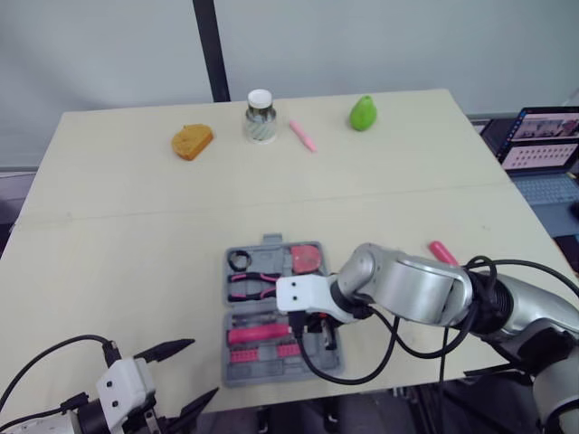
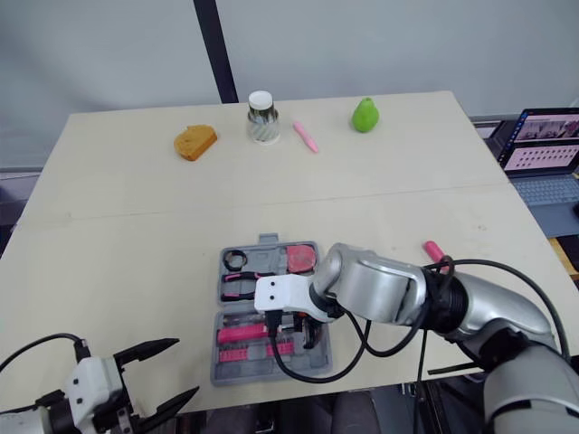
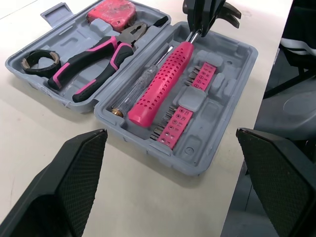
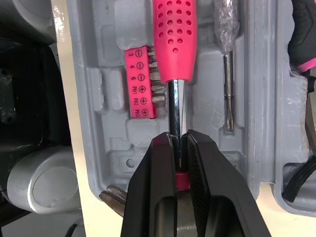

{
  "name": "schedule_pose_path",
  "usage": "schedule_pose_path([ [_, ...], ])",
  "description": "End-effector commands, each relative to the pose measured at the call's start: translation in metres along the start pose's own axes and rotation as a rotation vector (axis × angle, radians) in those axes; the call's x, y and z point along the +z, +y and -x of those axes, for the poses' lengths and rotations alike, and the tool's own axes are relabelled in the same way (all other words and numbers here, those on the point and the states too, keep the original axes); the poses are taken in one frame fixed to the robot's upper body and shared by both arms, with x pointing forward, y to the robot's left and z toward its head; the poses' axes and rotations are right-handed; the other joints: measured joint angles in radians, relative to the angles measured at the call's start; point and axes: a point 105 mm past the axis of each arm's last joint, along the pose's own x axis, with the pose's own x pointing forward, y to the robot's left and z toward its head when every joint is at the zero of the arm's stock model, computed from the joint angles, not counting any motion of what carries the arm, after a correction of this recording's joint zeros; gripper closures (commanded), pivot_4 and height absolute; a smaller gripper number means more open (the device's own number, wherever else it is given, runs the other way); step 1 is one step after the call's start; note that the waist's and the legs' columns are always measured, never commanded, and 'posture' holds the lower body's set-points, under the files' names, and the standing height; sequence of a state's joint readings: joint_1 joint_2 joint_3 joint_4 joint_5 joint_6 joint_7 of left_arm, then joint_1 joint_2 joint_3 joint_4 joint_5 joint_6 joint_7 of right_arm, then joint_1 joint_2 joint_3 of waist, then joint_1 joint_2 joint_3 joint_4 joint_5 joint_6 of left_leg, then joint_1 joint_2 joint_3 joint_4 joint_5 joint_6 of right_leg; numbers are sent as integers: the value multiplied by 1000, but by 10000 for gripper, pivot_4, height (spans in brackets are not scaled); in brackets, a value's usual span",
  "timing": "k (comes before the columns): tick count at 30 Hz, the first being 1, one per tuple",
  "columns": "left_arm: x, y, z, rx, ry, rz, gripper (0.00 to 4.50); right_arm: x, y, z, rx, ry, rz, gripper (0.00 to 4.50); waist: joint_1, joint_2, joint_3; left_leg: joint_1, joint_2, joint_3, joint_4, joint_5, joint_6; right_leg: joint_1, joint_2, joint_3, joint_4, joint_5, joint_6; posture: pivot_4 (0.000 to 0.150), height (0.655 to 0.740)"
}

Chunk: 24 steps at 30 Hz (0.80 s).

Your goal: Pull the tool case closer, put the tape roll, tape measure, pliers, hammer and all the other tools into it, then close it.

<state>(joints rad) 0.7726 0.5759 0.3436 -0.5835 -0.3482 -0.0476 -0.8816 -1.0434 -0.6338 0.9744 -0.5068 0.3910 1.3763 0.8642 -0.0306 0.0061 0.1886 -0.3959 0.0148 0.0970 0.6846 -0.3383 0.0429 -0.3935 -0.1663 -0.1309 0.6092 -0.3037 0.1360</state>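
Observation:
The grey tool case (image 1: 271, 372) lies open near the table's front edge. Its far half holds the black tape roll (image 3: 40, 60), the pink-and-black pliers (image 3: 94, 61) and the red tape measure (image 3: 113, 10). In the near half the pink-handled hammer (image 3: 163, 79) lies beside a clear screwdriver (image 3: 143, 79) and pink bit strips (image 3: 175, 126). My right gripper (image 4: 177, 140) is shut on the hammer's steel shaft (image 4: 174, 106) close to its head, over the case's right side. My left gripper (image 1: 204, 366) stands open at the front left, just short of the case, with nothing between its fingers.
A small pink tool (image 1: 441, 251) lies on the table right of the case. Along the far edge stand an orange sponge-like piece (image 1: 192, 141), a jar (image 1: 260, 116), a pink pen (image 1: 303, 136) and a green pear (image 1: 364, 113). A laptop (image 1: 543, 145) sits off the table's right side.

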Motion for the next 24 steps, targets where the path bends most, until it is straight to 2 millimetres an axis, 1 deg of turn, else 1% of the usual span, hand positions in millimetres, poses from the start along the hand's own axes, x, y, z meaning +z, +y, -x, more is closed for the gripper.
schedule_pose_path([
  [1,5,0,2,-3,-11,-29,0,4,0,0,-19,-14,21,44728,0,0,0,0,0,0,0,0,0,0,0,0,0,0,0,1500,7400],
  [8,3,0,2,-3,-6,-32,0,4,-2,-3,-25,-10,23,44728,0,0,0,0,0,0,0,0,0,0,0,0,0,0,0,1500,7400],
  [14,2,2,2,-1,-2,-36,0,5,3,-6,-7,-21,21,44728,0,0,0,0,0,0,0,0,0,0,0,0,1,0,0,1500,7400],
  [24,2,2,0,-3,-2,-38,0,7,1,-10,-17,-30,12,44728,0,0,0,0,0,0,0,0,0,0,0,0,1,0,0,1500,7400],
])
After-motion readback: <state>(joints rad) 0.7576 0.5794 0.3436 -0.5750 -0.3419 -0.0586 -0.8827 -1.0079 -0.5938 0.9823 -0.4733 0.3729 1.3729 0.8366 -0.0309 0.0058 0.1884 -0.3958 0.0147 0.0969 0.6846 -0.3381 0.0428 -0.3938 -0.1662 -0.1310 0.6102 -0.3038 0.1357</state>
